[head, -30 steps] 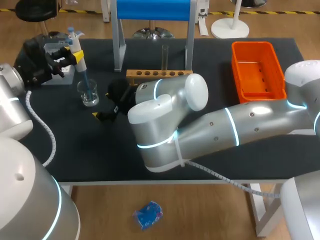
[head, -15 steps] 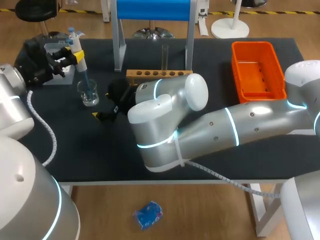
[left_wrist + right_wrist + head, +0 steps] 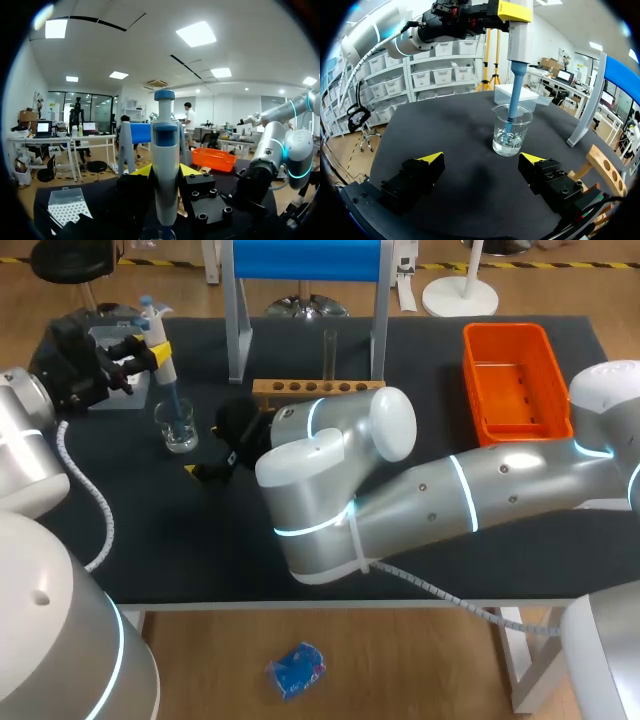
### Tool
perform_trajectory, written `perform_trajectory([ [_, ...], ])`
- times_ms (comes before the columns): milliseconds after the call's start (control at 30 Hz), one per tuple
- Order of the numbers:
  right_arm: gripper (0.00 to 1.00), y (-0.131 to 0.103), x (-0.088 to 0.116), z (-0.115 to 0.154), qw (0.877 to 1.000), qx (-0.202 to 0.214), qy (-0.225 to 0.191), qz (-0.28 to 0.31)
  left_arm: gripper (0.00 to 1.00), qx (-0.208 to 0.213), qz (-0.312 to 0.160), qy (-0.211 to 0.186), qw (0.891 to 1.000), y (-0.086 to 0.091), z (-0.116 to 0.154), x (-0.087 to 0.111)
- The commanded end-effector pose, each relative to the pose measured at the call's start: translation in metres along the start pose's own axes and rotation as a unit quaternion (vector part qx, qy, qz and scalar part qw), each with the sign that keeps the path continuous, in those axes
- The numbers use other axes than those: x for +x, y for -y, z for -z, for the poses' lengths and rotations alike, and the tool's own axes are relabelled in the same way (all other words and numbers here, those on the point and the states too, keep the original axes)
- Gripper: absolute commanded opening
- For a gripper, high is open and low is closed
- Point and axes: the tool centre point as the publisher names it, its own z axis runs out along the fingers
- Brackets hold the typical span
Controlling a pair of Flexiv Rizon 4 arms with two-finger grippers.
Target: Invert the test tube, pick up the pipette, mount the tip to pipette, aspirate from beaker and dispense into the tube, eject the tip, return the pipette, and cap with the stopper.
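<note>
The white and blue pipette (image 3: 157, 343) stands upright in my left gripper (image 3: 150, 352), which is shut on its body. Its blue tip (image 3: 173, 410) reaches down into the glass beaker (image 3: 179, 427), which holds a little clear liquid. In the left wrist view the pipette (image 3: 166, 165) fills the gap between the yellow fingertips (image 3: 142, 171). My right gripper (image 3: 482, 160) hovers low over the mat, open and empty, a short way in front of the beaker (image 3: 511, 133) and tip (image 3: 513, 107). The test tube (image 3: 330, 352) stands upright in the wooden rack (image 3: 316, 390).
An orange bin (image 3: 512, 380) sits at the back right. A tip box (image 3: 107, 338) lies behind my left gripper. A blue-topped frame (image 3: 306, 260) stands behind the rack. My right arm (image 3: 420, 490) spans the middle of the table.
My left gripper and the pipette have shifted very slightly downward, with the tip still in the beaker. The right arm has not moved.
</note>
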Motion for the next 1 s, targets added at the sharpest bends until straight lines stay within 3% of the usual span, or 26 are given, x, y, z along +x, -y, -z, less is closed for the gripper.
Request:
perform_trajectory([
  [33, 1.0, 0.0, 0.001, 0.0, 1.0, 0.0, 0.001, 0.0, 0.0, 0.003, -0.001, 0.002, 1.0, -0.001, 0.0, -0.002],
  [800, 1.0, 0.0, 0.001, 0.0, 1.0, 0.0, 0.001, 0.0, 0.0, 0.002, -0.005, 0.003, 1.0, 0.001, 0.003, -0.002],
  [1000, 1.0, -0.008, 0.002, 0.018, 1.0, -0.008, -0.01, 0.016, 0.0, 0.002, -0.005, 0.003, 1.0, 0.001, 0.003, -0.002],
])
